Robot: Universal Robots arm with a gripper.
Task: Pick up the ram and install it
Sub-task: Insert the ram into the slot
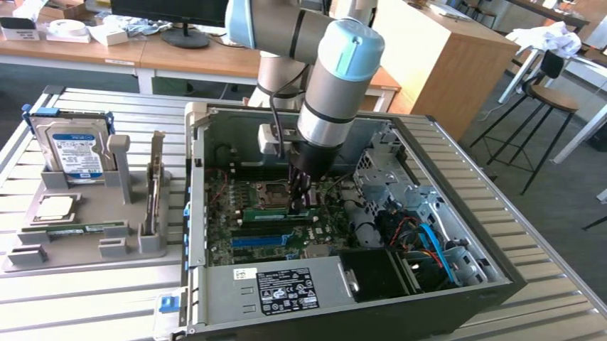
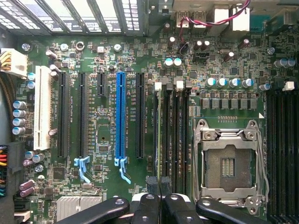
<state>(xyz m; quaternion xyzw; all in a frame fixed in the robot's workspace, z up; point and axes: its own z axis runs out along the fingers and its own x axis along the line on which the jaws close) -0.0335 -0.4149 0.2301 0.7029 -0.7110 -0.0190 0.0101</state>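
My gripper (image 1: 303,204) reaches down into the open computer case, and its black fingers (image 2: 140,205) are shut on the ram (image 1: 270,212). The ram is a long green stick standing on edge over the memory slots, right beside the bare processor socket (image 2: 229,161). The wrist view shows the ram (image 2: 158,140) edge-on as a thin line running out from between the fingertips, along the black slots with white end clips (image 2: 179,85). A second green stick (image 1: 81,229) stands on edge in the grey holder on the exterior view's left.
The grey holder (image 1: 85,249) also carries a silver hard drive (image 1: 78,153), a square processor chip (image 1: 55,207) and a thin board on edge (image 1: 155,181). Case walls (image 1: 195,213), a drive cage (image 1: 379,174) and cables (image 1: 427,238) surround the motherboard (image 2: 107,70).
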